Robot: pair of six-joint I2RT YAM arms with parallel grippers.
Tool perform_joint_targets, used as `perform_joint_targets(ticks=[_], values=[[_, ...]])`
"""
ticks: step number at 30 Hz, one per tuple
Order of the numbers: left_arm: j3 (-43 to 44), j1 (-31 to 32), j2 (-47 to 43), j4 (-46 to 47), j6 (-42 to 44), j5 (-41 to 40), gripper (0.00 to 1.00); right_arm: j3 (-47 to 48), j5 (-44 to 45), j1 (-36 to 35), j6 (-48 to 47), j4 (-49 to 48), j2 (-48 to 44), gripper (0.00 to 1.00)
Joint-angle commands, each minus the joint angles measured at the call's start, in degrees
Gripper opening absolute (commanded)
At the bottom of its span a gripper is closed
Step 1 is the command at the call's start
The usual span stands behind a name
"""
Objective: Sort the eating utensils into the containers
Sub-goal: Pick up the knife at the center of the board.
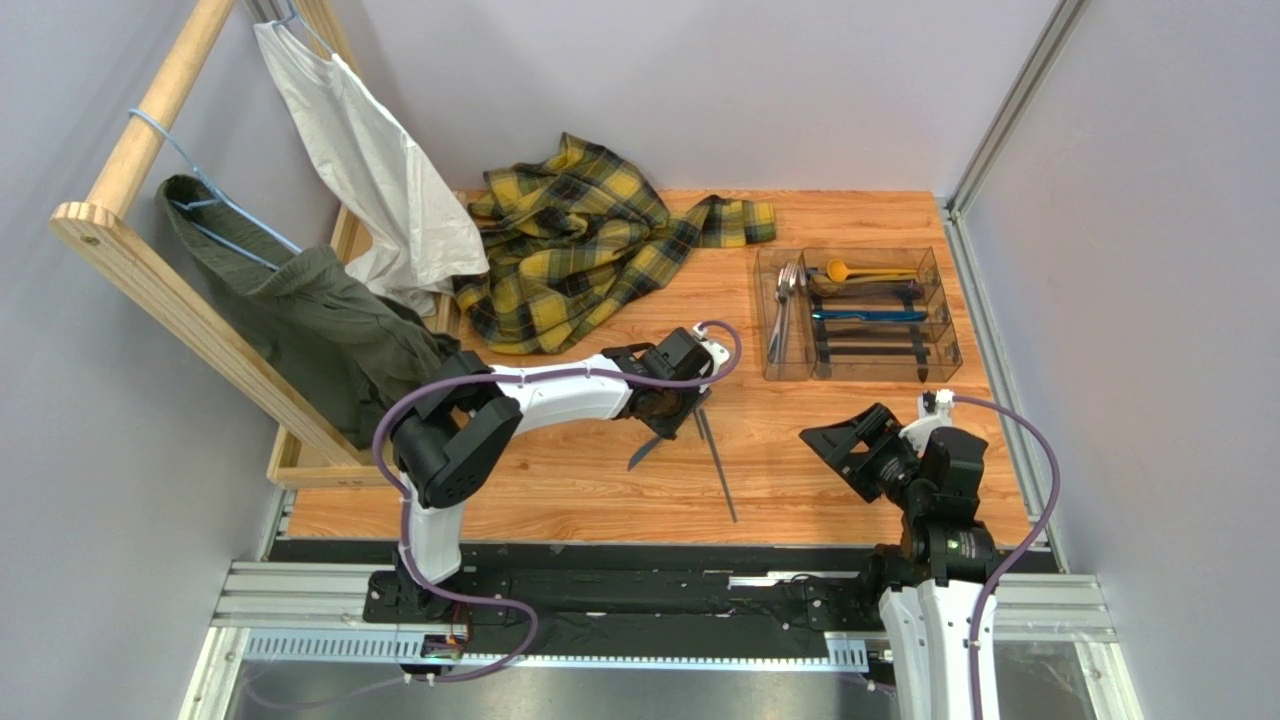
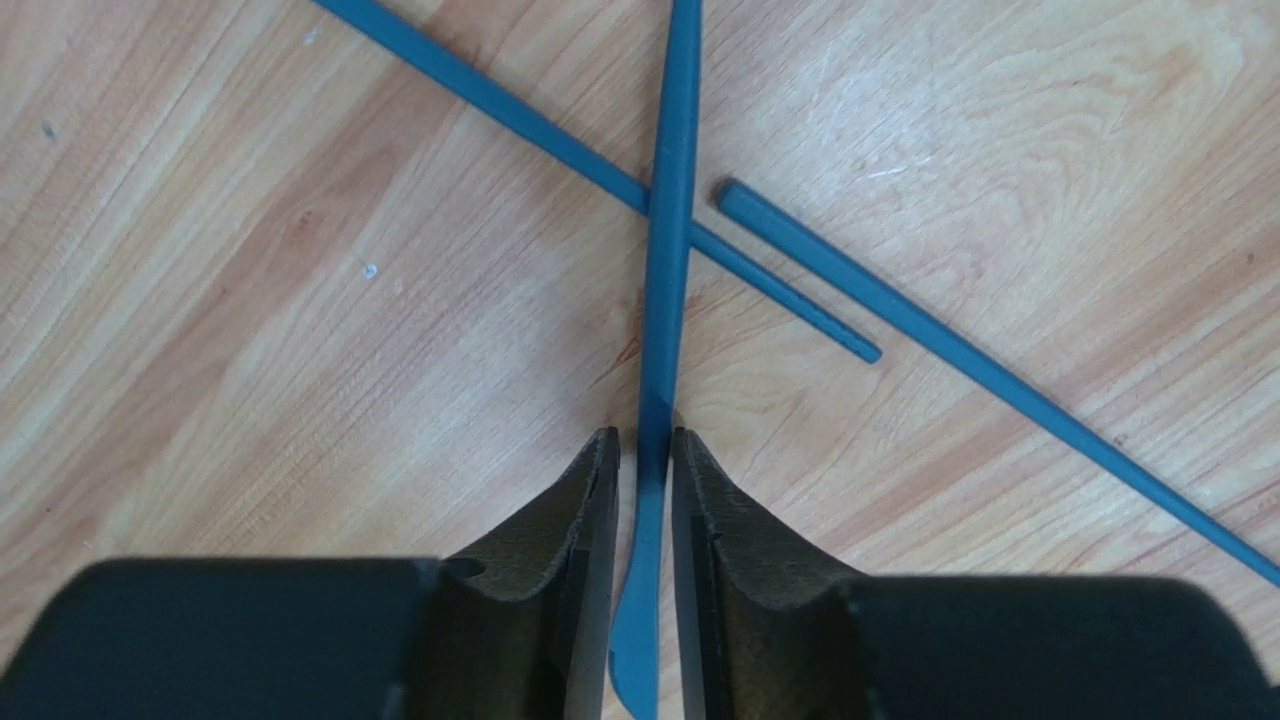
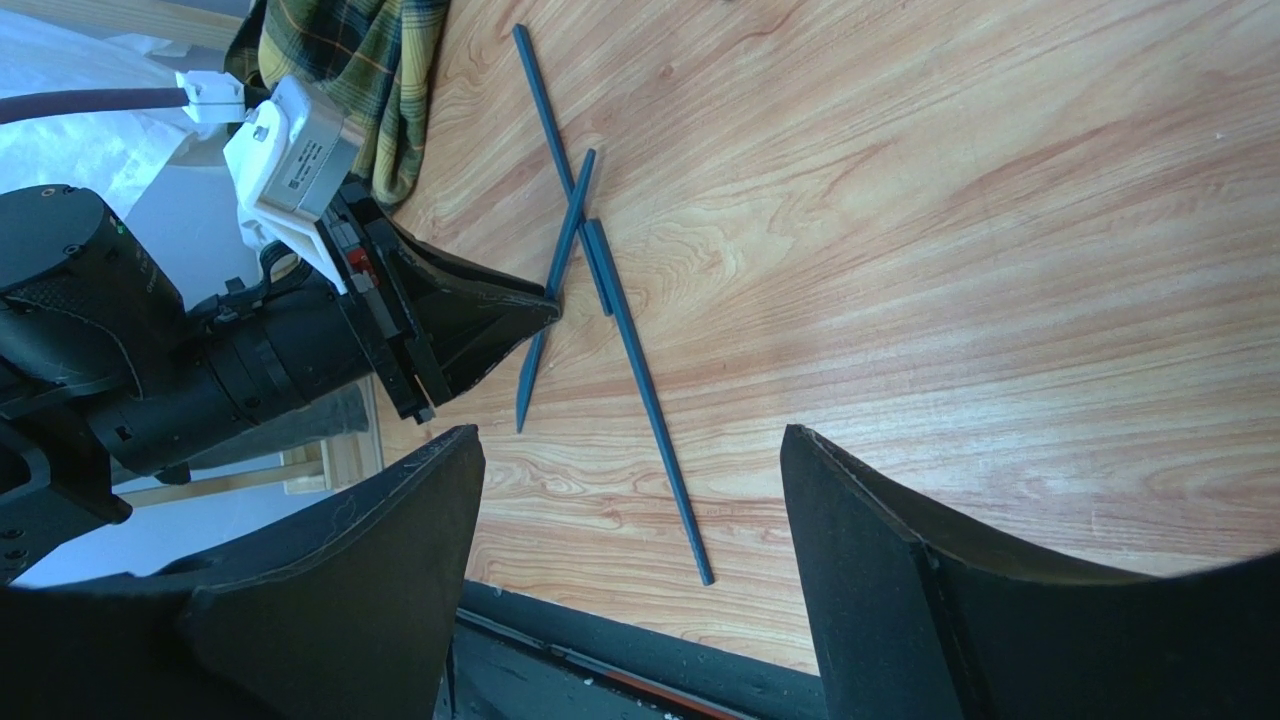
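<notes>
— Right wrist camera first: what is the right hand [image 3: 631, 443] doing?
— It hangs released above the near right part of the light wood-grain tabletop [image 1: 601, 480], its two black fingers spread wide with nothing between them.
— And just beyond it?
— Three slim dark grey metal pieces lie on the bare wood near the middle. The left hand [image 2: 643, 443] is down over them, and a flat dark grey knife [image 2: 669, 225] runs straight between its fingers.
— Is it grasping that knife?
— I cannot tell. The fingers stand narrow on either side of its middle. One pad looks to be touching it, while a sliver of wood shows on the other side.
— How do the other two lie?
— The knife crosses over one thin dark grey chopstick [image 2: 496, 105]. The second chopstick [image 2: 977, 360] slants the same way, its blunt end just beside the knife but apart from it.
— Where are the sorted pieces?
— Farther back on the right stands the clear shallow plastic tray [image 1: 944, 300], well apart from the left hand. Silver cutlery [image 1: 783, 308] lies in the long compartment at its left end. Of the crosswise compartments, the farthest holds a gold spoon [image 1: 860, 273], the next a teal piece [image 1: 872, 315], and the nearest dark pieces [image 1: 872, 353].
— And beyond?
— A crumpled yellow-and-black plaid cloth [image 1: 586, 248] lies at the far edge, left of the tray.
</notes>
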State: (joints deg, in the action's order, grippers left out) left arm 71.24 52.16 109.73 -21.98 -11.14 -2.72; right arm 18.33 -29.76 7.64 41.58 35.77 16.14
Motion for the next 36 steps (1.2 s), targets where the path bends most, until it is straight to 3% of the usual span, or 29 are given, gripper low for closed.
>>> perform_joint_targets(ticks=[1, 3, 6, 21, 36], values=[[1.3, 1.6, 4.0, -1.7, 1.2, -3.6, 0.22, -0.1, -1.4, -0.2, 0.8, -2.2, -0.3, 0.76], [1.2, 2.0, 4.5, -1.7, 0.9, -3.6, 0.17, -0.3, -1.3, -0.2, 0.8, -2.1, -0.4, 0.76], [0.9, 2.0, 4.6, -1.7, 0.8, -3.4, 0.00, -0.3, -1.2, -0.2, 0.7, -1.9, -0.5, 0.75], [-3.7, 2.6, -6.6, -2.5, -0.2, -5.1, 0.00, -0.9, -3.5, -0.2, 3.1, -3.9, 0.0, 0.75], [-0.4, 13.1, -14.2, -5.4, -4.7, -6.6, 0.00, -1.4, -7.8, -0.2, 6.8, -8.9, 2.6, 0.75]])
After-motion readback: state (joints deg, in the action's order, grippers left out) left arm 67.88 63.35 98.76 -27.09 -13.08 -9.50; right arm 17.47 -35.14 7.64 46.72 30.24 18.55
